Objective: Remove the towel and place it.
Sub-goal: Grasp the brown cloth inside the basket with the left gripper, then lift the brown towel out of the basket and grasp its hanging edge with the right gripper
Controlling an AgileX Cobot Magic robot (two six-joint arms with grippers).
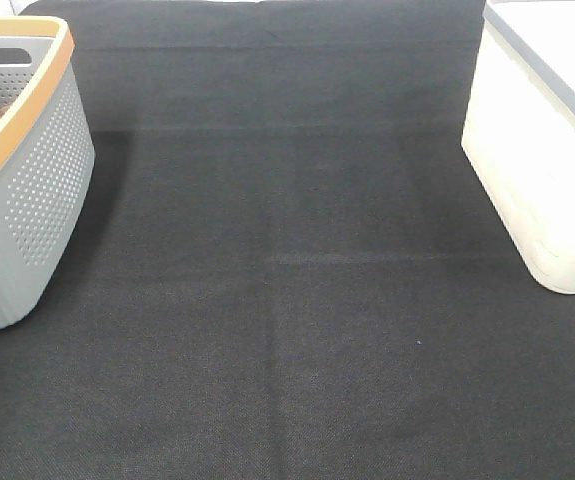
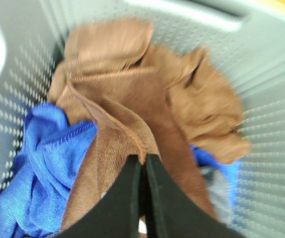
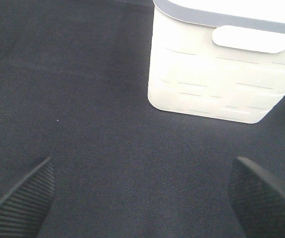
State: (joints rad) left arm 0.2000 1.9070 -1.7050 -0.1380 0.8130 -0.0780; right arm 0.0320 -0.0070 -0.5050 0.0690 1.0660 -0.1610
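A black woven tabletop (image 1: 287, 300) fills the high view. At its left edge, toward the far left corner, stands a grey perforated basket (image 1: 37, 180) with a tan rim, and a scrap of brown cloth shows over that rim. The towel (image 2: 127, 99) lies inside the basket, crumpled in a heap, so it has no clear long axis. Its one plain line is a stitched hem raised as a ridge. The ridge runs from the tips of the left pincer (image 2: 142, 161) away toward the basket wall that has the handle slot. The left pincer is pressed together on that fold, with the towel spreading out beneath and beyond its black fingers (image 2: 122, 203). A blue cloth (image 2: 48, 158) is bunched against the towel on one side. A paler brown lump (image 2: 206, 109) sits on the other side, too blurred to tell whether it is separate. The right pincer (image 3: 142, 198) hangs spread wide over bare tabletop. A white bin (image 1: 537, 170) with a grey rim is near it, at the far right corner.
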